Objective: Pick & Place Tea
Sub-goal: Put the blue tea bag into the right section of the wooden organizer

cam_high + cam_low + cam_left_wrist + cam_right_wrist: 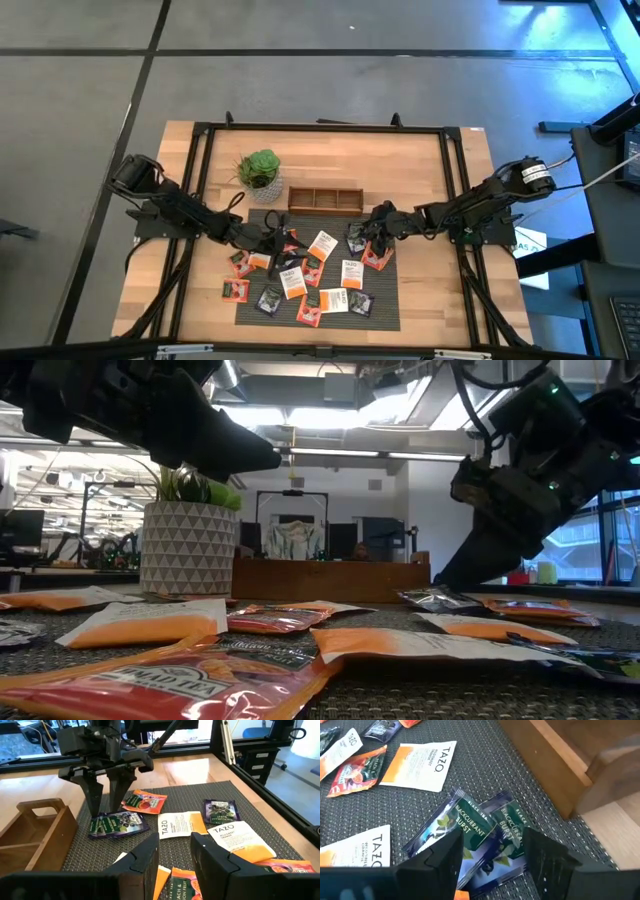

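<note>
1. My right end effector (490, 855) is spread, straddling two overlapping dark sachets (485, 832) near the tray (325, 200).
2. My left end effector (172, 862) is spread too, its fingertips in full view.
3. The other tea sachets (300, 285) lie scattered across the mat (385, 300) toward the table's front edge.

Orange-red, white-and-orange and dark sachets (322, 245) lie scattered across a dark grey woven mat (385, 300) on a pale, striped butcher-block table (430, 170). Two dark sachets (485, 832) carry green labels over purple-blue berry artwork (lettered "Blackcurrant Burst" in white). The white sachets (422, 764) bear black "TAZO" lettering above an orange band. A brown wooden tray (325, 200) sits beside a green plant (260, 165) in a white pot (187, 548) patterned with grey triangles. Both arms are black, the left gripper (175, 862) and the right gripper (492, 857) alike. The frame around the table (320, 128) is black, the floor (300, 60) grey with dark lines.
</note>
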